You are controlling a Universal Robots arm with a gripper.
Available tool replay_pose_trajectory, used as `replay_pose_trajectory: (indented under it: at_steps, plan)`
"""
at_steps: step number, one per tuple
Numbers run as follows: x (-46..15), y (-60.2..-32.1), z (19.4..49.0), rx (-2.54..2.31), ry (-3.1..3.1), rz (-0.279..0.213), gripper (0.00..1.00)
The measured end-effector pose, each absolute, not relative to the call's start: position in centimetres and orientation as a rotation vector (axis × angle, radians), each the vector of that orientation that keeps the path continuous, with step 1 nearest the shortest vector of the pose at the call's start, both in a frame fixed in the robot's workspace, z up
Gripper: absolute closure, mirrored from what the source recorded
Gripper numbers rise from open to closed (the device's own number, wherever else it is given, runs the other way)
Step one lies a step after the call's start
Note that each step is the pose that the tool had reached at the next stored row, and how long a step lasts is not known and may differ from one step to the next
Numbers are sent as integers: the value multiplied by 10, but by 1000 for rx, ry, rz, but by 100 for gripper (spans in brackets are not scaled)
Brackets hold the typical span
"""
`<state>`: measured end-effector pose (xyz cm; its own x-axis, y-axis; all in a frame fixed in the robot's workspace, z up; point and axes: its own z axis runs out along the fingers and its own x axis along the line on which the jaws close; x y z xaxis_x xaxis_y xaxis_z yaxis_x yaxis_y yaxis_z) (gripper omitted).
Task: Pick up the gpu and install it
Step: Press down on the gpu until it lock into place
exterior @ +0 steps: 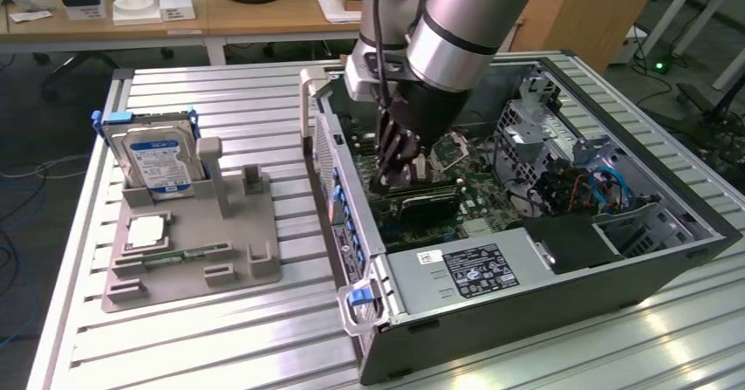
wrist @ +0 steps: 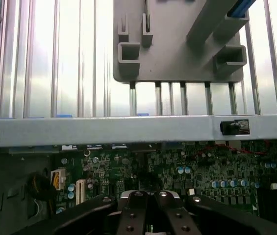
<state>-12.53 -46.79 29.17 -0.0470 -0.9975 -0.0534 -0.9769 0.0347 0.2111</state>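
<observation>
Black-faced gpu (exterior: 421, 205) sat on the motherboard (exterior: 483, 194) inside the case (exterior: 605, 268) while my closed tool (exterior: 393, 174) pressed down to seat it.

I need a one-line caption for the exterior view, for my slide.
Robot gripper, shut, reaches into the open computer case above the gpu on the motherboard; hard drive stands on the grey holder.

Bright, even indoor light from above; strong glare on the ribbed metal table (exterior: 233, 338), washed out in the wrist view; case interior (exterior: 489, 198) dim, shadowed; gripper (wrist: 150, 215) soft-focused up close
</observation>
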Motion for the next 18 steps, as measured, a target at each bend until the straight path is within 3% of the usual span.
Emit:
replay_pose_trajectory:
  at_steps: [6,11,18]
  plan:
    - [-129,-469,298,2094,-2175,-290,90]
    - [-129,-469,298,2058,-2137,-349,90]
    - [-129,-469,291,2043,-2123,-369,90]
